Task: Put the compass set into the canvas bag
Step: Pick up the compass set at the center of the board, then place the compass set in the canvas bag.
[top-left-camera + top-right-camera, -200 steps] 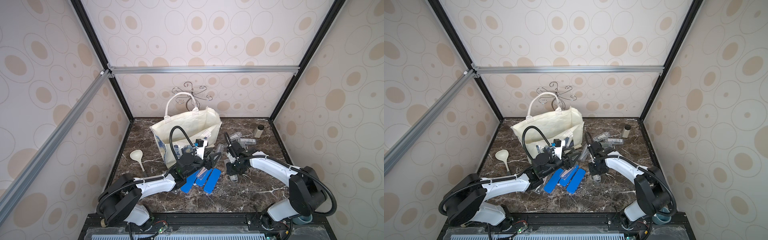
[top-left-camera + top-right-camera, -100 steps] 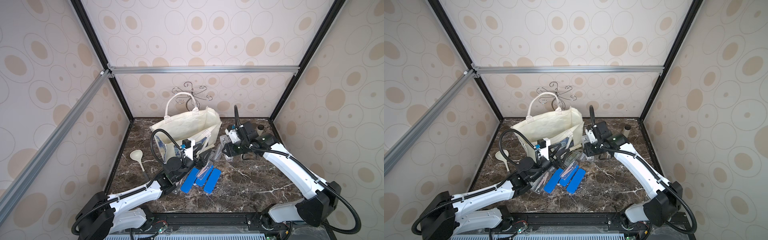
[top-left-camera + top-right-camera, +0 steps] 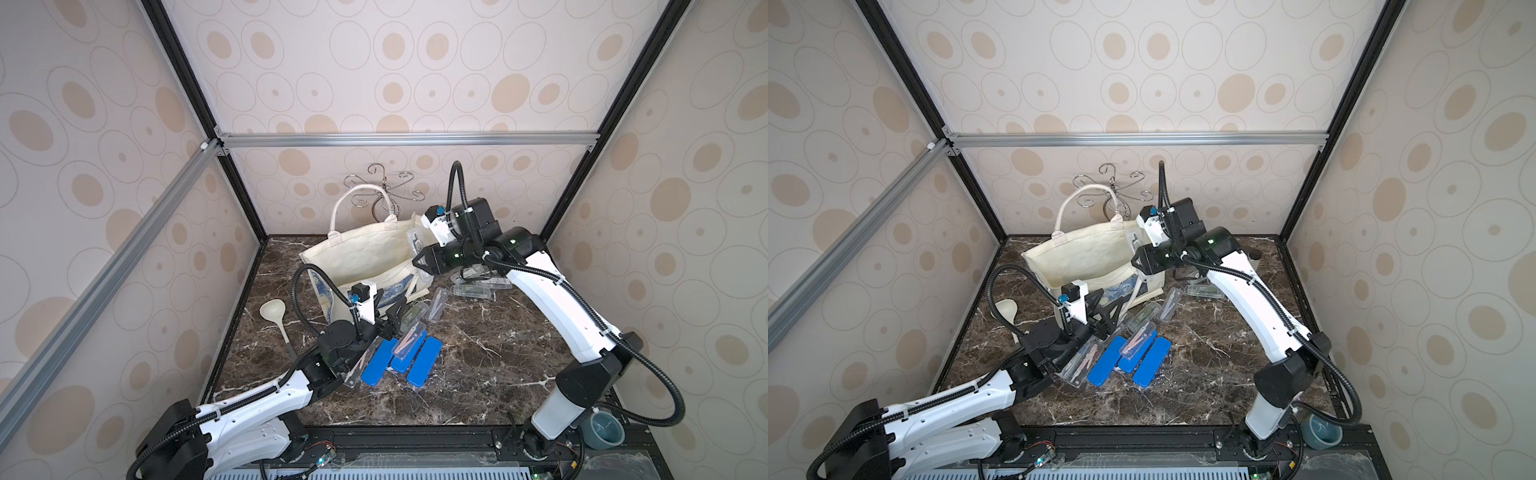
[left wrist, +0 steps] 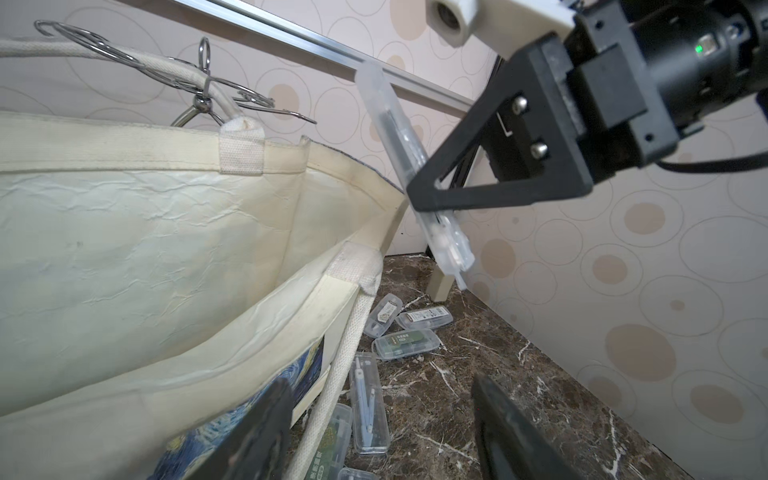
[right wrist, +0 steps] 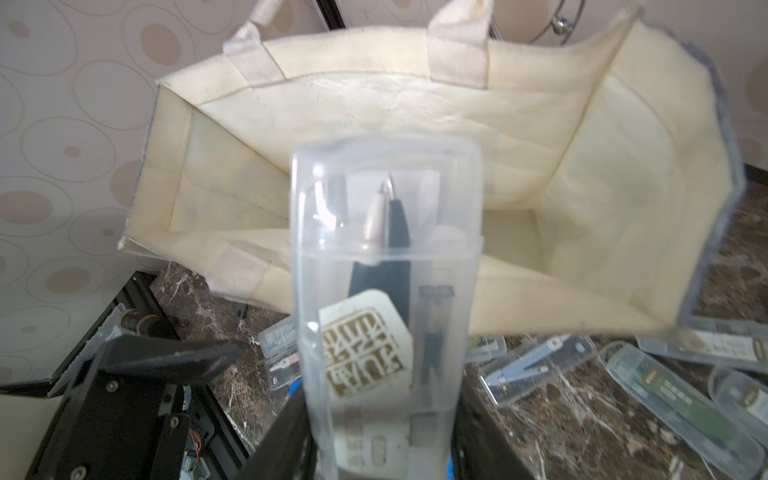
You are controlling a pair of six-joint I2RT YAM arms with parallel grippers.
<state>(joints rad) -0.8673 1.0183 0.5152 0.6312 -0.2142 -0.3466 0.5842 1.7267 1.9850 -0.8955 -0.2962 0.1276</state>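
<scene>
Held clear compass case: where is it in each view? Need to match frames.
Top view: case at the end rim of the bag, mid-frame.
Top view: case at the same rim.
Left wrist: case tilted, above the bag's corner, against the wall.
Right wrist: case mid-frame, in front of the open bag mouth.
Shared landmark: the bag, seen in all four.

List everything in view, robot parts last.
canvas bag: one, cream with blue print, standing open at the back
compass set: one, clear case, raised by the bag's rim
clear cases: several, transparent, scattered beside the bag
blue cases: three, blue, side by side, centre
ladle: one, cream, left of the bag
hook rack: one, silver, behind the bag
bowl: one, grey-blue, front right corner
left gripper: one, black, open, before the bag
right gripper: one, black, shut on the compass set
</scene>
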